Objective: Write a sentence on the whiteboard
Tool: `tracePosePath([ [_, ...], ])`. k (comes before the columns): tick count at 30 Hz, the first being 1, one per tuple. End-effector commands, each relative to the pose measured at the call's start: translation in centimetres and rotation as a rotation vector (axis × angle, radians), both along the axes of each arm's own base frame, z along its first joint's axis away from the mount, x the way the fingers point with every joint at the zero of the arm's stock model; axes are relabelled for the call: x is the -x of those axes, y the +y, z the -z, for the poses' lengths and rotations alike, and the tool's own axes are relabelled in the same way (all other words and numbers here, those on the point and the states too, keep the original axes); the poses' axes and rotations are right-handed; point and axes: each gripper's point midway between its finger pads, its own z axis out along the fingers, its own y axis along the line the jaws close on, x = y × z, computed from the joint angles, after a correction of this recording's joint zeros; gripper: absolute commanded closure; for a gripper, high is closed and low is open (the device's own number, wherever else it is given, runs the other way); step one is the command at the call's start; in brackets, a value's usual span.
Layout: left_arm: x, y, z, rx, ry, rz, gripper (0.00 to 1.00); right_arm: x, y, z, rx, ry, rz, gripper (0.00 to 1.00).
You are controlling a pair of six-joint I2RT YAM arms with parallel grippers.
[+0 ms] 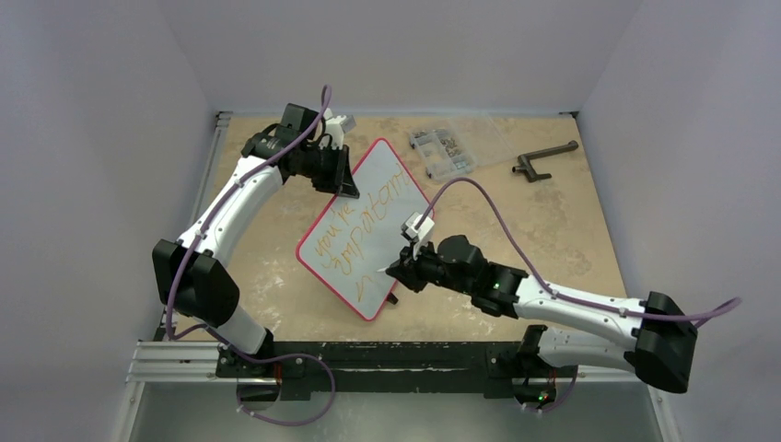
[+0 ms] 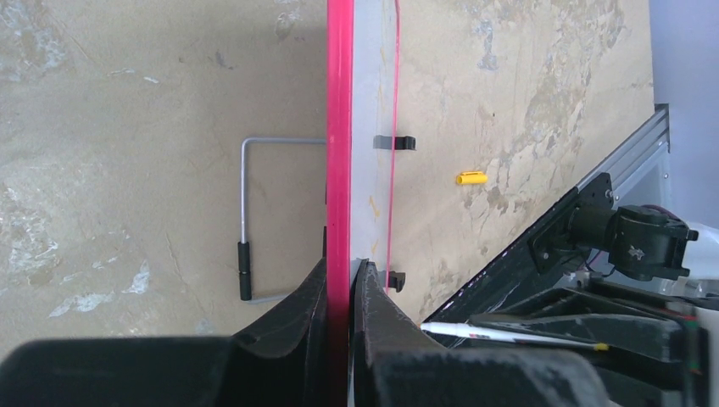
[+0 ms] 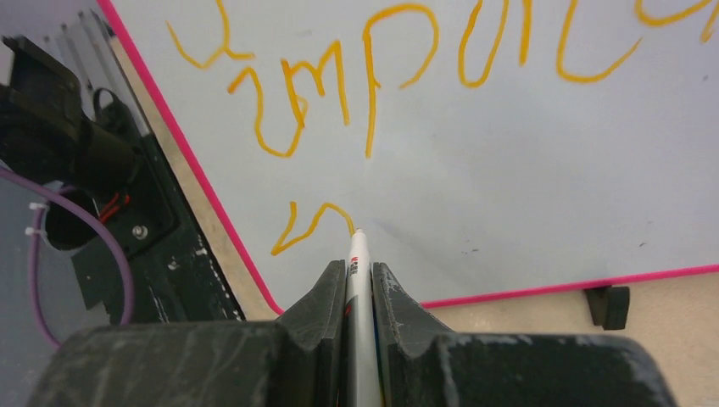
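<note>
One view, left wrist, shows a yellow cap (image 2: 471, 178) near the whiteboard (image 2: 339, 127).

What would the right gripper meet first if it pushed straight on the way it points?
The whiteboard: the marker clamped in the right gripper has its tip at or just off the surface, by the lowest orange stroke.

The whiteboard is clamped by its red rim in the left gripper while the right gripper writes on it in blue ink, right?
No, the sentence is orange-yellow, not blue; the right wrist view shows it. The left gripper does clamp the whiteboard by its red rim while the right gripper holds the marker to it.
</note>
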Motion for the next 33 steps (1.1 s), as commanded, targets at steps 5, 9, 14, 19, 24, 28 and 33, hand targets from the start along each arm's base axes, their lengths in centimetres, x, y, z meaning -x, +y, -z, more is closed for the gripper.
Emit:
tracePosePath([
  [5, -1.7, 3.6, 1.2, -0.188, -0.084, -0.077, 1.00, -2.5, 0.5, -2.7, -0.048, -0.065, 0.098, 1.00],
  [9, -1.7, 3.6, 1.2, -0.188, -0.084, -0.077, 1.00, -3.5, 1.5, -2.3, -0.045, -0.061, 0.118, 1.00],
  [14, -1.7, 3.6, 1.2, -0.188, -0.083, -0.075, 1.00, -4.0, 2.4, -2.5, -0.062, -0.058, 0.124, 1.00],
  [19, -1.7, 3.6, 1.2, -0.187, -0.085, -0.076, 1.00, -3.8, 2.7, -2.4, -0.066, -0.050, 0.108, 1.00],
  [24, -1.7, 3.6, 1.2, -0.187, -0.084, -0.075, 1.00, -3.5, 3.0, -2.2, -0.067, -0.045, 0.084, 1.00],
  [28, -1.7, 3.6, 1.3, -0.188, -0.082, -0.075, 1.00, -3.0, 3.4, -1.7, -0.055, -0.044, 0.037, 1.00],
  [33, -1.7, 3.6, 1.3, -0.188, -0.082, -0.075, 1.00, -2.3, 3.2, -1.0, -0.045, -0.027, 0.013, 1.00],
])
